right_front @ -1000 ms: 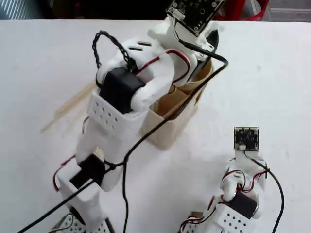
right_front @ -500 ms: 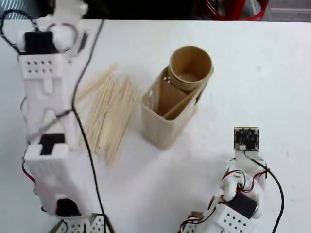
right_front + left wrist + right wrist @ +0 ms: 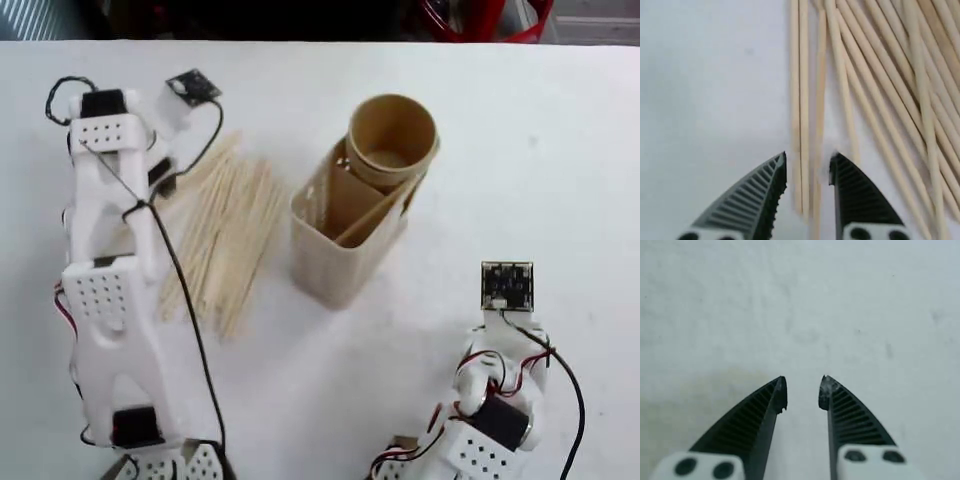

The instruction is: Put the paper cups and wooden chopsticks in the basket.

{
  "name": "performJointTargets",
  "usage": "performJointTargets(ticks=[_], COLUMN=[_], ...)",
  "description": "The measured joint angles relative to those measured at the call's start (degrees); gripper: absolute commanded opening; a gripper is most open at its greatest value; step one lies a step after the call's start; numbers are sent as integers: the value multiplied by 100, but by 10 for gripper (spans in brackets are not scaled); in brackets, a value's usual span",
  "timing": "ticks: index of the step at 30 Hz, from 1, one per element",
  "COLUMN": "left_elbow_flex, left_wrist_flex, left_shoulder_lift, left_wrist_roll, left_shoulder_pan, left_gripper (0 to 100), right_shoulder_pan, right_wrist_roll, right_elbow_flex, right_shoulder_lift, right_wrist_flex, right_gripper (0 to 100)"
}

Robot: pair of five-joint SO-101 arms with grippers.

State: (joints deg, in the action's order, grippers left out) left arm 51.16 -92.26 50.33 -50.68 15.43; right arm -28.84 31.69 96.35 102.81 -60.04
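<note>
Chopsticks (image 3: pixel 225 235) noted loose on tabletop (image 3: pixel 520 150) beside basket (image 3: pixel 335 265); cups (image 3: pixel 392 140) already inside. Left jaws held narrowly open, empty, over edge sticks; right jaws likewise, but over bare table. Sticks judged light, stiff, rollable: best pinched mid-length.

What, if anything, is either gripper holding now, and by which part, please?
Nothing is held. The left gripper is open over the loose chopsticks; the right gripper is open over the table.

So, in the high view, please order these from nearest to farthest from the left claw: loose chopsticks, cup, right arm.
1. Chopsticks: the open left claw straddles sticks at the pile's edge.
2. Cup: in the basket, mid-table.
3. Right arm: beyond the basket, lower right of the view.
</note>
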Motion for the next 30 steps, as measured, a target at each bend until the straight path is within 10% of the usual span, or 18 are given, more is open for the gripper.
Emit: performJointTargets(ticks=[30], left_elbow_flex=[3771], left_wrist_flex=[-1002], left_shoulder_lift=[1943], left_wrist_roll=[615], left_shoulder_pan=[18], left_gripper=[23], right_shoulder_pan=[0], right_wrist_roll=[0], right_elbow_flex=[0], right_shoulder_lift=[0], right_wrist_flex=[0], right_gripper=[114])
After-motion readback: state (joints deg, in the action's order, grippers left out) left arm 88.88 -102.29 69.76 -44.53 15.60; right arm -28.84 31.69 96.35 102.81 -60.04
